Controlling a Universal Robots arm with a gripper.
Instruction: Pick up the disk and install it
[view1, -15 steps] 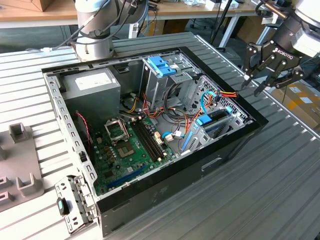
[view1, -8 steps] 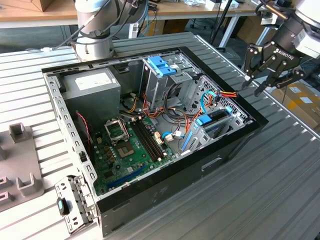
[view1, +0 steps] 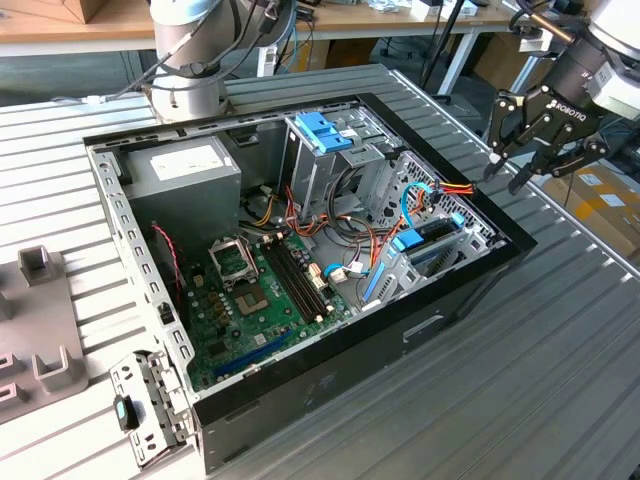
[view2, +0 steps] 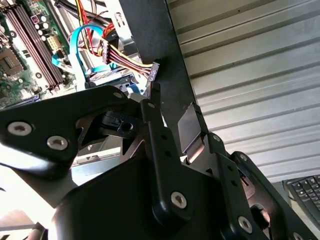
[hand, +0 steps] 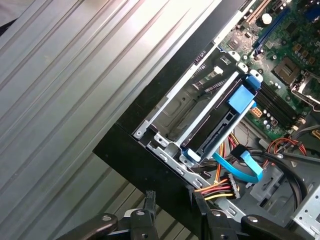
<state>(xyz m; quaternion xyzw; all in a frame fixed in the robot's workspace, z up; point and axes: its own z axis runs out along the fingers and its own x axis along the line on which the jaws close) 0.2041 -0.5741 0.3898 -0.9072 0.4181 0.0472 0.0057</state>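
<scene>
Gripper (view1: 522, 168) hovering beyond the case's (view1: 420, 330) corner, empty

Fingers spread apart, gripping nothing; disk (view1: 432, 243) seated in its bay inside the case, blue carrier showing.

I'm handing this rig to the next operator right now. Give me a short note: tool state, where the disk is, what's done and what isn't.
Tool: open, holding nothing, hovering above the table just outside the computer case, off its corner at the exterior view's right.
Disk: in its blue carrier, sitting in the metal drive bay at that same corner of the case, near the light-blue cable.
Done: the disk appears to be in the bay and the tool is clear of it.
Left: I cannot tell whether it is fully seated or cabled.
</scene>
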